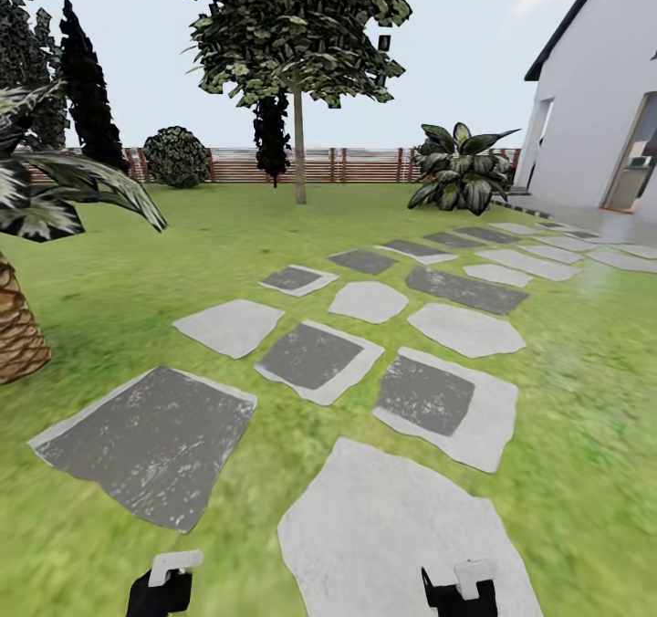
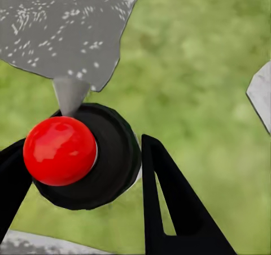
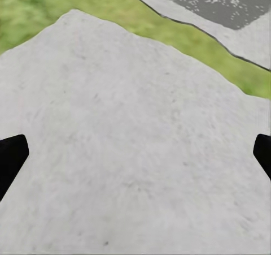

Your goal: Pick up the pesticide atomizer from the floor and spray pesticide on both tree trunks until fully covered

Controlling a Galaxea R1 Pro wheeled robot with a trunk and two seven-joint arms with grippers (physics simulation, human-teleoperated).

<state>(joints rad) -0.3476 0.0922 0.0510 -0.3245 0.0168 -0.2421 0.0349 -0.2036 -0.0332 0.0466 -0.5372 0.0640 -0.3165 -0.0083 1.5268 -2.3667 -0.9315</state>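
Atomizer (image 2: 79, 156) clamped between left gripper (image 2: 84, 170) fingers; right gripper (image 3: 135, 159) spread, holding nothing. Could slip while nearing distant tree (image 1: 298, 133).

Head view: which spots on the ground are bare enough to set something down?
The big pale stone ahead of the right gripper is bare, bordered by grass and the dark slab. The grass right of the stepping stones is open too. The left edge is crowded by the palm trunk.
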